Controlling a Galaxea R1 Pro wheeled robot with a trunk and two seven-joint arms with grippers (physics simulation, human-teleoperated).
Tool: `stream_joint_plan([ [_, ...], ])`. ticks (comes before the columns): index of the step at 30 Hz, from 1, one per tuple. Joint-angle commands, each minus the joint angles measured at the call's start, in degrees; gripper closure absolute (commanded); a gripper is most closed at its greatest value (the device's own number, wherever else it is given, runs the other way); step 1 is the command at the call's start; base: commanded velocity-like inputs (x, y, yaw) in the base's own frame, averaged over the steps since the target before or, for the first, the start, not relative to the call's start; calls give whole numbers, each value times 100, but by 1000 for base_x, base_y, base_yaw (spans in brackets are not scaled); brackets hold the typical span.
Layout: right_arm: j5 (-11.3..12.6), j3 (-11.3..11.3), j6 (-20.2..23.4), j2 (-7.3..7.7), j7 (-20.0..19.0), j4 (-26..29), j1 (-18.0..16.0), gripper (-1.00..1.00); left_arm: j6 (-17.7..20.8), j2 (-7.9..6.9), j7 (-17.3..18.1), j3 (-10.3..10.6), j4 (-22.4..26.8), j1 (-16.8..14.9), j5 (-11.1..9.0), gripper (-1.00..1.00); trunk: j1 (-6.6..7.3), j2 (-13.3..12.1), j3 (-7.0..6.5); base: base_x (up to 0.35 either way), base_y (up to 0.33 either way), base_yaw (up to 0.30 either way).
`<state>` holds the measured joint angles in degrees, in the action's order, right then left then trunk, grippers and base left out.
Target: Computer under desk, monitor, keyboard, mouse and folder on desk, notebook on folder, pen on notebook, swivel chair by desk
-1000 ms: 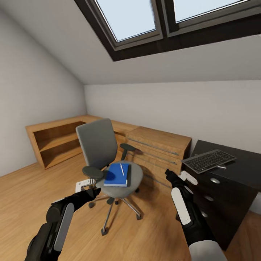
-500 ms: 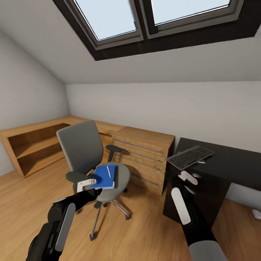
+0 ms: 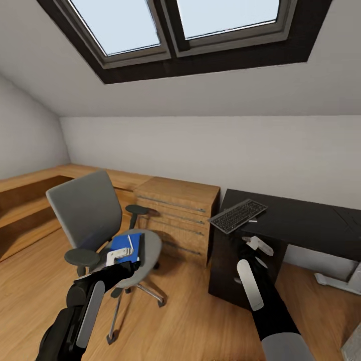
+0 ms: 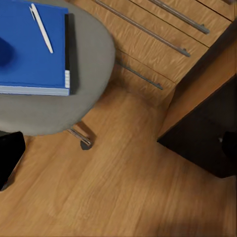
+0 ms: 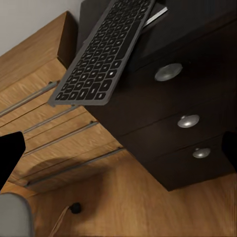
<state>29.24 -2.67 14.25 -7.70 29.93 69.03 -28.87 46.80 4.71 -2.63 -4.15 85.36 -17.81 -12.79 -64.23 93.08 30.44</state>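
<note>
head view: you're looking at the swivel chair (image 3: pixel 100 225) on the light wood floor (image 3: pixel 190 321) under the skylights (image 3: pixel 175 25). the blue folder (image 3: pixel 125 245) lies on its seat with the pen (image 3: pixel 131 245) on top. your left gripper (image 3: pixel 120 255) hovers in front of that seat, your right gripper (image 3: pixel 258 245) sits in front of the black desk (image 3: pixel 301 220). the keyboard (image 3: pixel 237 215) is on the desk's near corner, hanging a bit over the edge. a light wood drawer unit (image 3: pixel 175 215) stands between chair and desk.

left wrist view: folder (image 4: pixel 32 49) flat on the grey seat, white pen (image 4: pixel 42 27) lying on it, and a dark edge showing along the folder's side. can't tell how your left fingers stand.

right wrist view: keyboard (image 5: pixel 106 49) overhanging the desk edge, above 3 black drawers with round knobs (image 5: pixel 189 120). both dark fingertips sit at opposite edges, wide apart, gripping nothing.
</note>
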Motion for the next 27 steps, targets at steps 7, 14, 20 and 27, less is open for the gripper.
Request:
stream_joint_plan([
  [7,28,-6,25,-3,22,6,-5,-100,31,4,-137,31,7,0,-57,-100,155,-279,-100,0,0,-273],
  [14,21,-6,21,-5,27,-8,-5,-100,31,4,-141,37,7,-3,-57,-100,308,-559,-196,0,0,-268],
  [20,20,-6,17,-4,30,-13,-5,-100,30,4,-141,37,7,-2,-57,-100,440,-800,-268,0,0,-230],
  [27,20,-6,24,-10,30,-25,-5,-100,31,4,-143,37,7,-3,-57,-100,594,-1081,-359,0,0,-79],
])
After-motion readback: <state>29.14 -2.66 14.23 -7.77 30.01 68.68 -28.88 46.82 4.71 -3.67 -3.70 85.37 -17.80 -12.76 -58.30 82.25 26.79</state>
